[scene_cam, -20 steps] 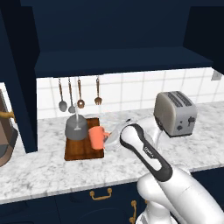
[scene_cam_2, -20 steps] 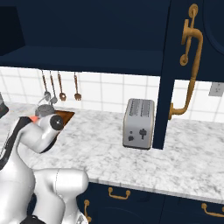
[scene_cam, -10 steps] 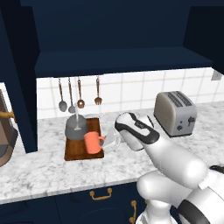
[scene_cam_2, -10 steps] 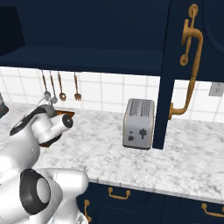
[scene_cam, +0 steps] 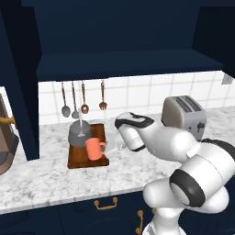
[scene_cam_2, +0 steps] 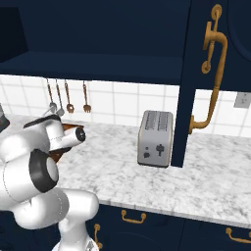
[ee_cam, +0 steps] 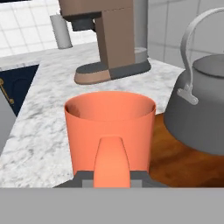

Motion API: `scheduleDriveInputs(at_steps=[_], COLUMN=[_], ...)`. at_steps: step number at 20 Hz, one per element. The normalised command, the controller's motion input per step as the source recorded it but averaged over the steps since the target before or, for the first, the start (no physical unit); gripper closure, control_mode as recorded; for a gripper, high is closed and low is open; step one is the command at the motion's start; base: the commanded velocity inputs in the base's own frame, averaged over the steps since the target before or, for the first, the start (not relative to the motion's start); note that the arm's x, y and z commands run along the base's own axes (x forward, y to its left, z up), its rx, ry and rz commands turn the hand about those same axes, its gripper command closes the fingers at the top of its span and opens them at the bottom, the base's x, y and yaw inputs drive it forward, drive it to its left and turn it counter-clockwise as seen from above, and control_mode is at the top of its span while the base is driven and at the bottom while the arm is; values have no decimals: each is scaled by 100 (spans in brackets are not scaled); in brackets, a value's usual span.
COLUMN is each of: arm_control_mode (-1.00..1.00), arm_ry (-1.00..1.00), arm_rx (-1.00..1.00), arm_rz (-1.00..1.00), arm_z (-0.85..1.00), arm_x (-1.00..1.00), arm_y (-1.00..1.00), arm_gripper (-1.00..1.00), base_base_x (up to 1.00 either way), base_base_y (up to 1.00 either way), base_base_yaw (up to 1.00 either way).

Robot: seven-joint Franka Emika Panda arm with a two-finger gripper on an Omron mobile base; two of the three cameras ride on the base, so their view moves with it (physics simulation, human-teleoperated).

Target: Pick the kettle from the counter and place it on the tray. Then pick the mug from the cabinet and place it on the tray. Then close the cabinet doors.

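Salmon-orange and cylindrical, the small mug (ee_cam: 109, 131) stands upright straight ahead of the jaws, its loop handle turned toward them and pinched between the two dark finger tips (ee_cam: 85, 178), so the jaws are closed on that handle. In the left base view the mug (scene_cam: 95, 148) sits at the near right corner of the flat reddish-brown wooden tray (scene_cam: 81, 159), just left of the gripper (scene_cam: 111, 148); whether its base rests on the wood or hangs just above it is hard to tell. Right of the mug in the hand view, and behind it in the left base view, is the squat dark grey metal kettle (ee_cam: 199, 109) with a thin arched wire handle, standing on the tray, its right side cut off by the frame edge. Beyond the jaws, a brown appliance (ee_cam: 107, 39) stands on the white-grey marbled surface (ee_cam: 39, 127), its top cropped. From the right base view, the arm covers the mug and most of the tray.
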Motion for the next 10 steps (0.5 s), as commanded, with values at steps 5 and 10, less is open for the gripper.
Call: scheduleDriveInputs(at_steps=[5,10], arm_control_mode=[-100,-100], arm_ry=[-4,0], arm_rx=[0,0], arm_rz=[0,0], arm_z=[-22,-27], arm_x=[25,8], arm_y=[18,12], arm_gripper=[100,100], base_base_x=[0,0], base_base_y=[0,0], base_base_yaw=[0,0])
